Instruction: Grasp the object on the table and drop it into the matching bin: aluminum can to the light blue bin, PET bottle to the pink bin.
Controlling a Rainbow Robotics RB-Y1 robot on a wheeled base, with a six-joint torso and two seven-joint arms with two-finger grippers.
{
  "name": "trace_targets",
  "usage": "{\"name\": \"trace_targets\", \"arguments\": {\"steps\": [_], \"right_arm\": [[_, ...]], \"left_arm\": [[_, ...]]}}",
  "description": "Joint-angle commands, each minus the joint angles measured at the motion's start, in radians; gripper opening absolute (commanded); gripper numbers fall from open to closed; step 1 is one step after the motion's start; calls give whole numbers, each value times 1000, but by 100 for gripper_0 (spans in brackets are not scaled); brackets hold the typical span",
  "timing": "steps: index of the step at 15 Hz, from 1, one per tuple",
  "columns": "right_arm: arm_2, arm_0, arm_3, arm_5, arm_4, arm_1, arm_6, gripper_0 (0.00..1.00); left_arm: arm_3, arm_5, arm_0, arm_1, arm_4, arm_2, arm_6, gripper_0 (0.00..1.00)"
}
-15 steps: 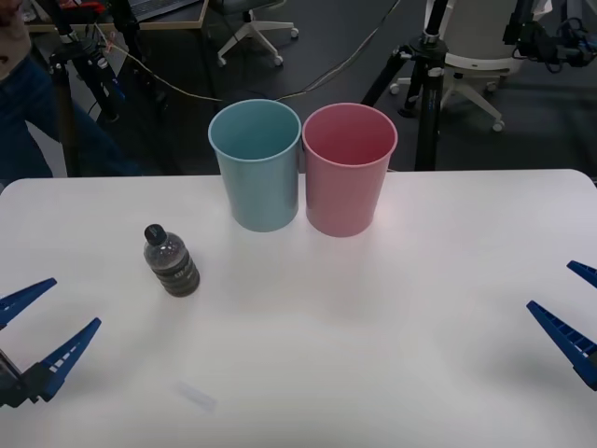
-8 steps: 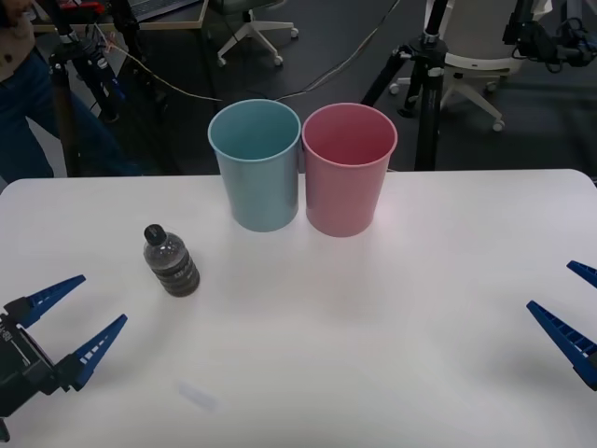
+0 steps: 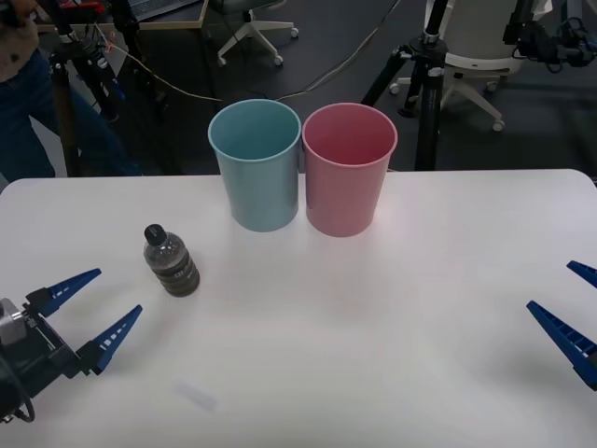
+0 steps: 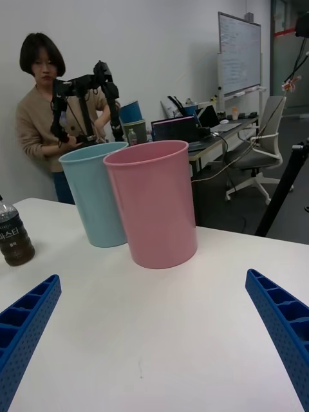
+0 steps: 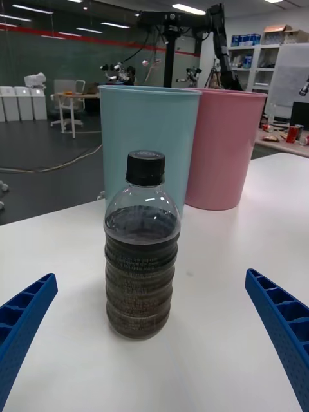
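Early stage, nothing grasped yet. PET bottle (image 3: 171, 260) upright on table (image 3: 373, 355), left of light blue bin (image 3: 256, 164), well apart from it. Your left gripper (image 3: 89, 313) low at near-left, fingers spread wide, bottle centred ahead in left wrist view. Right gripper (image 3: 571, 317) parked at right edge, also wide, empty. Left to do: close in, grip, lift, carry to pink bin (image 3: 348, 168), drop.
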Motion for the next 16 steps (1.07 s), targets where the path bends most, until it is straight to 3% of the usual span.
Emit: {"name": "trace_targets", "arguments": {"steps": [1, 10, 16], "right_arm": [[0, 0, 0, 0, 0, 0, 0, 100], [0, 0, 0, 0, 0, 0, 0, 100], [0, 0, 0, 0, 0, 0, 0, 100]], "left_arm": [[6, 37, -17, 0, 8, -35, -17, 100], [178, 51, -148, 0, 20, -115, -131, 100], [179, 106, -183, 0, 28, -177, -149, 100]]}}
